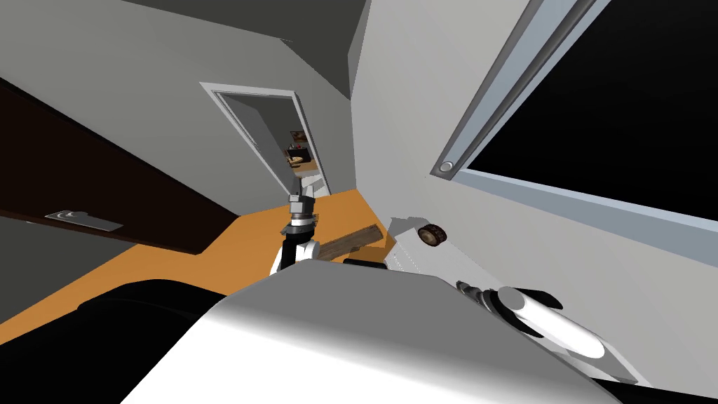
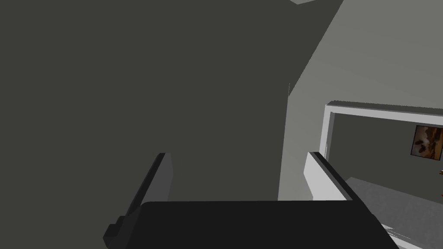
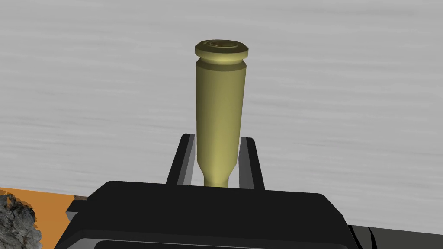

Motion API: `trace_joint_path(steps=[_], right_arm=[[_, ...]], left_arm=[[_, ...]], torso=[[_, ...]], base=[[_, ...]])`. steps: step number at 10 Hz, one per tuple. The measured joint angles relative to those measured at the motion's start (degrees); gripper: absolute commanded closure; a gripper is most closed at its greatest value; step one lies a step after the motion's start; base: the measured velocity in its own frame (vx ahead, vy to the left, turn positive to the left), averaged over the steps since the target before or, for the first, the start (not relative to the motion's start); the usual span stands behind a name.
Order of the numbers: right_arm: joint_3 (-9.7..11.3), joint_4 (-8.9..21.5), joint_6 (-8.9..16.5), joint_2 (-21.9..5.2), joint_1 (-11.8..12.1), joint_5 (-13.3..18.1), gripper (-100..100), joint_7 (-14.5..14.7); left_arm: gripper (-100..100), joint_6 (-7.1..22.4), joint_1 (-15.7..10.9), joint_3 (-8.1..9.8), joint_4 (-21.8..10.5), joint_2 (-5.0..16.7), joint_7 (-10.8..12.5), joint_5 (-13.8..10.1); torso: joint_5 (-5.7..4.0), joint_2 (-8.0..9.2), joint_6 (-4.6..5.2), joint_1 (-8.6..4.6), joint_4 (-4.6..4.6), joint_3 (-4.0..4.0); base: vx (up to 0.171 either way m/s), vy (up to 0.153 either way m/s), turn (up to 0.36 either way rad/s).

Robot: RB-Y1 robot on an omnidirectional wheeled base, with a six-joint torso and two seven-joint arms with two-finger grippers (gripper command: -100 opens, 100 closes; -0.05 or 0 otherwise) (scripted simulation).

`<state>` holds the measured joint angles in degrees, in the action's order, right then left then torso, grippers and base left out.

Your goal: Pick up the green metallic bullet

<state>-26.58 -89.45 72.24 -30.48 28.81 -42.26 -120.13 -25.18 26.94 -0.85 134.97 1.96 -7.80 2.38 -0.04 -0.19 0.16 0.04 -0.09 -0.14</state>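
Note:
An olive-green metallic bullet stands out from my right gripper, rimmed base away from the hand. The two fingers press the sides of its narrow end, so the gripper is shut on it. Behind the bullet lies a pale grey, faintly streaked surface. In the head view my right arm reaches low at the right, its gripper over a white surface by the wall. My left gripper is raised in the middle, ahead of my chest. In its wrist view the left gripper is open, with nothing between the fingers.
A brown round object rests on the white surface near the wall. A wooden plank lies on the orange floor. A dark rocky lump shows beside my right hand. An open doorway is ahead, and a dark brown door stands at the left.

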Motion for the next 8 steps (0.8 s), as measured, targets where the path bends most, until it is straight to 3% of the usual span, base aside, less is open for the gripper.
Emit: trace_joint_path(steps=[7, 8], right_arm=[[-5.0, 3.1, 1.4, -2.9, 1.5, -5.3, 100, 10.1], [-5.1, 3.2, 1.5, -2.9, 1.5, -5.4, 0, 10.4]], left_arm=[[0, 0.0, 0.0, 0.00, 0.0, 0.0, 0.0, 0.0], [0, 0.0, 0.0, 0.00, 0.0, 0.0, 0.0, 0.0]], torso=[[0.01, -0.01, -0.07, 0.01, 0.00, -0.01], [-0.01, 0.08, -0.12, -0.08, 0.02, 0.04]], base=[[0.074, 0.053, -0.093], [0.005, 0.006, 0.004]])
